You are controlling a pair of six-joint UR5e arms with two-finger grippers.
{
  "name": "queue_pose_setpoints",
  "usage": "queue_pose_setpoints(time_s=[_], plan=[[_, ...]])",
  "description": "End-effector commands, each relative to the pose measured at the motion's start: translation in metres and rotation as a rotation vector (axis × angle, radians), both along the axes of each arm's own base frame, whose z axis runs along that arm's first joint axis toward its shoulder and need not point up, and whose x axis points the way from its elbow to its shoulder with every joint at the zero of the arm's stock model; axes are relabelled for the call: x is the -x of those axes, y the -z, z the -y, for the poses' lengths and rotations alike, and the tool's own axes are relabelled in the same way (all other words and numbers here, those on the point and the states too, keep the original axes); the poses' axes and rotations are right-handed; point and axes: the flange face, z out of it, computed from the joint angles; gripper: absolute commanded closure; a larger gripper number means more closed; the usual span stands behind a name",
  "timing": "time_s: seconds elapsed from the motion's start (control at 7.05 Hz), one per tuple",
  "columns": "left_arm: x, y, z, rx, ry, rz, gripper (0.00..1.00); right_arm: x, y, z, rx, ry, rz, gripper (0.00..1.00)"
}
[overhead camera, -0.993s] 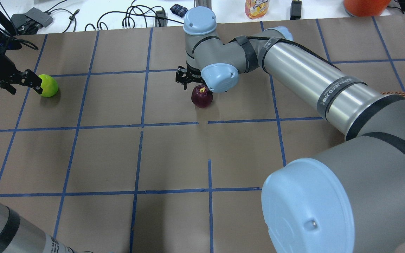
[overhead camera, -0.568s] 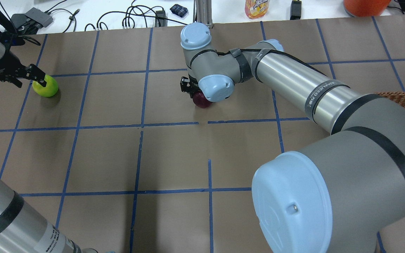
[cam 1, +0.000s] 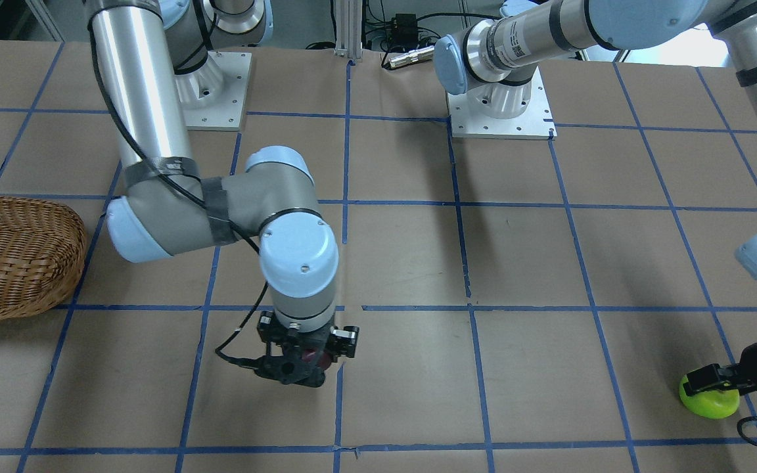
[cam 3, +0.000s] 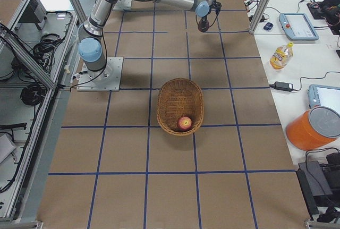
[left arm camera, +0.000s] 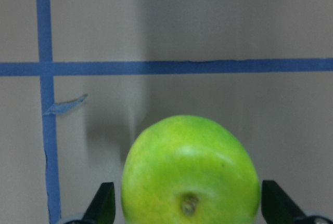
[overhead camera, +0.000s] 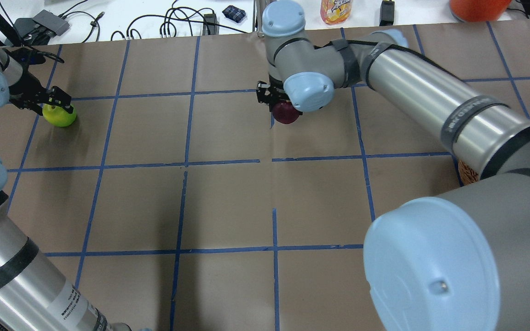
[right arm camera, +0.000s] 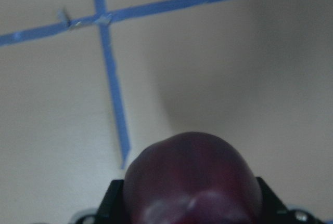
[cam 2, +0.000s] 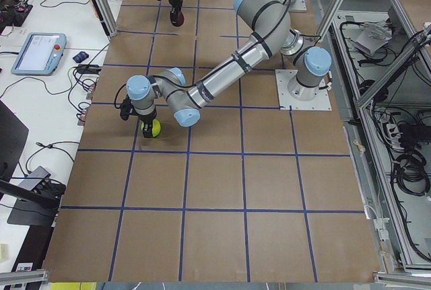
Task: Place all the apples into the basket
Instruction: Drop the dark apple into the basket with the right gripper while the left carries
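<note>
The dark maroon apple (overhead camera: pixel 287 114) is held in my right gripper (overhead camera: pixel 281 106), shut on it and lifted a little off the table; it fills the bottom of the right wrist view (right arm camera: pixel 192 177). The lime green apple (overhead camera: pixel 59 116) rests on the table at the far left. My left gripper (overhead camera: pixel 57 105) is open, with one finger (left arm camera: pixel 104 206) on each side of the green apple (left arm camera: pixel 190 177). The red apple (cam 3: pixel 184 123) lies in the wicker basket (cam 3: pixel 180 93), which stands on the robot's right side (cam 1: pixel 17 263).
Beyond the table's far edge are cables (overhead camera: pixel 173 23), a yellow bottle (overhead camera: pixel 336 10) and an orange container (overhead camera: pixel 476 8). The right arm's elbow (overhead camera: pixel 435 271) fills the near right of the overhead view. Blue tape lines grid the brown table (overhead camera: pixel 228 202).
My right gripper came down on the maroon apple, shut on it and moved right and up with it. My left gripper moved over the green apple and now straddles it.
</note>
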Motion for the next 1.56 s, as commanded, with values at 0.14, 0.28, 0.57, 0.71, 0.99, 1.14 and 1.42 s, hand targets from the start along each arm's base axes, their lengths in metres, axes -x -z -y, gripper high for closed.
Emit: queue_pose_setpoints(time_s=[0.14, 0.28, 0.57, 0.71, 0.99, 1.14, 1.42], plan=[[0.006, -0.013, 0.007, 0.018, 0.005, 0.017, 1.0, 0.202, -0.089, -0.045, -0.094, -0.157, -0.027, 0.83], [0.021, -0.035, 0.007, 0.004, -0.007, 0.011, 1.0, 0.283, -0.092, -0.078, -0.099, -0.235, -0.018, 0.83], [0.185, -0.093, 0.016, -0.097, -0.127, -0.027, 1.0, 0.445, -0.052, -0.128, -0.045, -0.3, -0.046, 0.83], [0.272, -0.099, 0.004, -0.132, -0.157, -0.029, 1.0, 0.504, -0.043, -0.149, -0.056, -0.273, -0.038, 0.83], [0.419, -0.088, -0.043, -0.153, -0.225, -0.024, 1.0, 0.58, 0.003, -0.159, -0.037, -0.324, -0.042, 0.83], [0.491, -0.076, -0.063, -0.151, -0.222, -0.016, 1.0, 0.589, 0.011, -0.161, 0.006, -0.334, -0.01, 0.67], [0.603, -0.06, -0.112, -0.173, -0.175, 0.008, 1.0, 0.585, 0.009, -0.161, 0.025, -0.331, 0.017, 0.0]])
